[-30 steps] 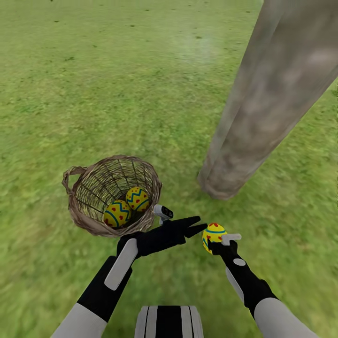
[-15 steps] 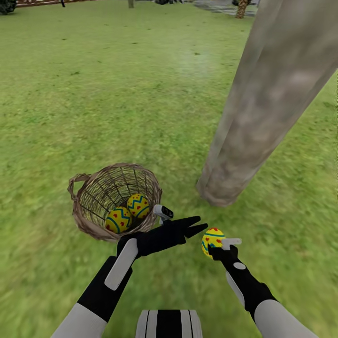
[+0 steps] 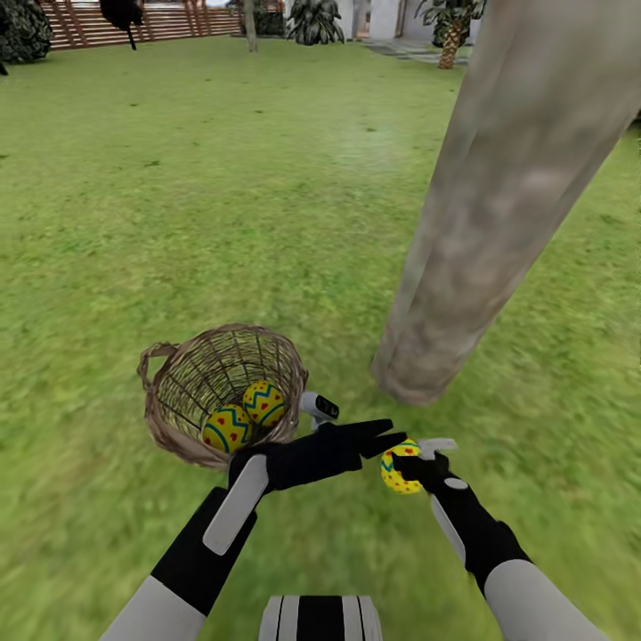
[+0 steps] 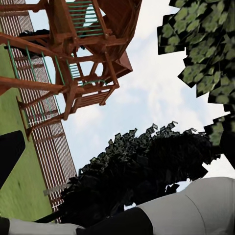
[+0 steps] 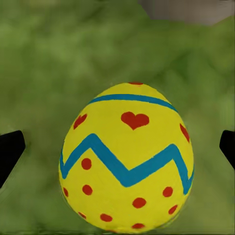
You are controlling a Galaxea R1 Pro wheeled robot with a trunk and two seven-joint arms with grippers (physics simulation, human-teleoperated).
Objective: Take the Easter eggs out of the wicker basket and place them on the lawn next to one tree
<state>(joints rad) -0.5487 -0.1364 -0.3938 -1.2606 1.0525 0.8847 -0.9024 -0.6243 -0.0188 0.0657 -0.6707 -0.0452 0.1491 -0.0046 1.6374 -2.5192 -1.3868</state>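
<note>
The wicker basket [image 3: 169, 401] stands on the lawn [image 3: 223, 196] just ahead of my left arm, with two yellow Easter eggs [image 3: 226, 429] [image 3: 264, 402] inside. The third egg [image 3: 394, 472] [image 5: 127, 156] is outside the basket, on the near side of the tree [image 3: 499, 214], about a basket's width from the trunk's base. My right gripper [image 3: 411, 456] is open around this egg; its fingertips [image 5: 11, 149] stand clear of the egg's sides. My left gripper [image 3: 385, 434] points toward that egg, open and empty.
A brown slatted fence [image 3: 169, 22], a dark bush [image 3: 22, 31], a palm [image 3: 450, 31] and a white house wall [image 3: 385, 16] line the far end of the garden. The left wrist view looks up at a wooden play tower [image 4: 83, 54] and dark foliage [image 4: 142, 171].
The camera has tilted up, bringing the fence and house into view. The third egg now sits lower against my right gripper's fingers than before. The basket and its two eggs are unmoved.
</note>
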